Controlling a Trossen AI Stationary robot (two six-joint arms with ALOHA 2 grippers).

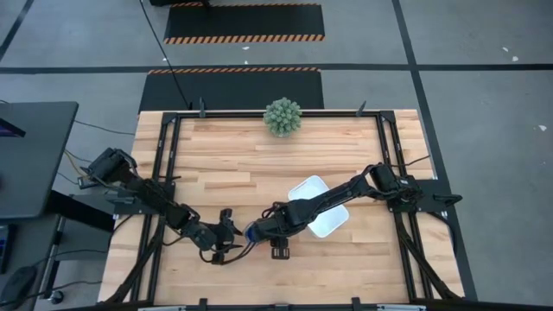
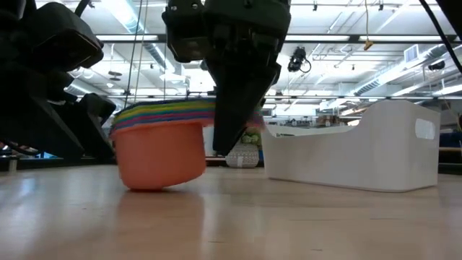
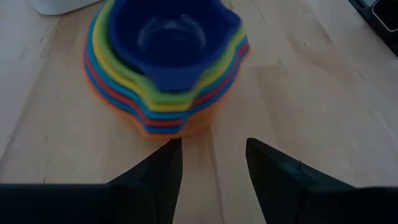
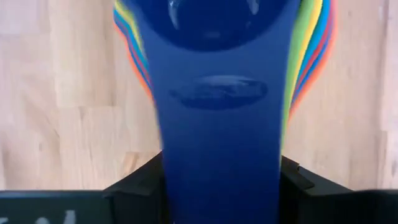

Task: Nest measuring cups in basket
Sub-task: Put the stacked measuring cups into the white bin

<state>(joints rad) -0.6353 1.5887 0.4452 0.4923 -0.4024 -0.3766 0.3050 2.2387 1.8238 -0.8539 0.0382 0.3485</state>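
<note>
The tabletop (image 1: 259, 164) is pale wood in jointed planks, smooth with a soft satin sheen and visible grain. The measuring cups (image 3: 165, 65) look like moulded plastic; the dark blue one on top is glossy enough to catch highlights in its bowl and along its flat handle, while the orange one underneath looks smooth and a little duller. The basket (image 2: 361, 155) is white plastic, smooth and faintly shiny. The left pincer (image 3: 211, 168) has matt black fingers

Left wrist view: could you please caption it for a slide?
Open left gripper faces the nested measuring cups on the table.
</note>
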